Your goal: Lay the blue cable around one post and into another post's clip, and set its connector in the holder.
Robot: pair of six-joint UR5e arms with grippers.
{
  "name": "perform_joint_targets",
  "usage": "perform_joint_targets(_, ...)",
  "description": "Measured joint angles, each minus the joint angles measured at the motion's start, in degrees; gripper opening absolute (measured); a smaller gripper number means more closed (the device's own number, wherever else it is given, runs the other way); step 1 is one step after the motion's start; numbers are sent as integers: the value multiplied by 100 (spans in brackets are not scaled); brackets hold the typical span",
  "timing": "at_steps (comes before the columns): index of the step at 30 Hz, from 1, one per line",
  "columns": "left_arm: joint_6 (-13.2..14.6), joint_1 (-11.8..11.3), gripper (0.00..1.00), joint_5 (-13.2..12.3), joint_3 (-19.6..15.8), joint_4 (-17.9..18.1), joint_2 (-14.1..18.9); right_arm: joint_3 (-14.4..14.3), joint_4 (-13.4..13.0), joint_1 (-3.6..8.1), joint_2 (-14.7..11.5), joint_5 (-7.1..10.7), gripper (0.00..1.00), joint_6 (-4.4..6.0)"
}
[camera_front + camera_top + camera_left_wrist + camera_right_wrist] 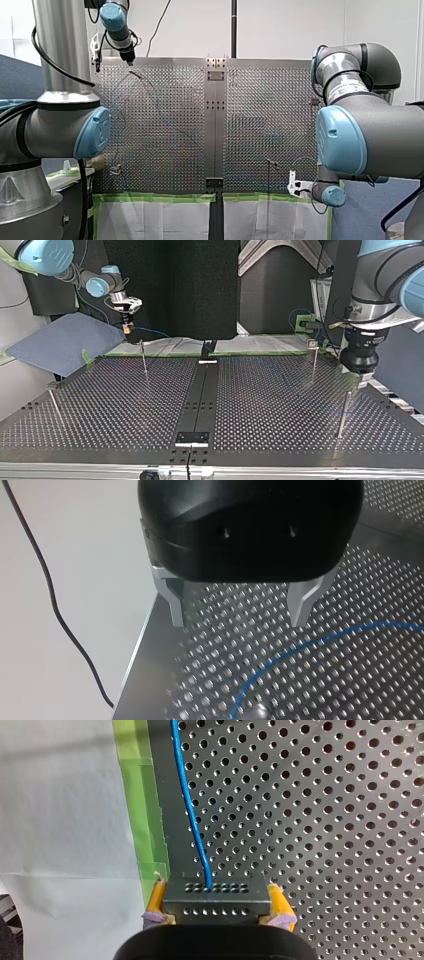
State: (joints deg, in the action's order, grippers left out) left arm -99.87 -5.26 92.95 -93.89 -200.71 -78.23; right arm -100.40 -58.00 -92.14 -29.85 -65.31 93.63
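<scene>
Big perforated table (275, 405), mostly bare plate, so there's plenty of open room across the middle. My right tool (218, 904) is out at the taped edge, yellow pads clamped on the side faces of the connector (215, 890). I'd say it's held that way so the blue cable (187, 800) trails free off the front and can be steered. The cable runs away beside the green tape (132, 795), then out over the plate. My left tool (239, 607) hangs over the far corner, metal fingers spread wide with nothing between them. A curve of cable lies on the table just ahead, so it's likely placed there to guide it. Both tools are working close to the rim, with little margin there. Thin posts (144, 357) stand well apart. Whether the cable rounds any of them, I cannot tell.
</scene>
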Motion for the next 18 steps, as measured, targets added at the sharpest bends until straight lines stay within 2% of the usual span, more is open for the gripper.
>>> perform_joint_targets(6,-107,126,100,69,311,-313,-9,0,-7,5,0,0,0,35)
perform_joint_targets(13,-172,329,100,408,705,-706,-165,-2,-1,-2,0,0,0,42)
perform_joint_targets(18,-186,426,100,533,980,-983,-351,-2,6,-8,0,0,0,21)
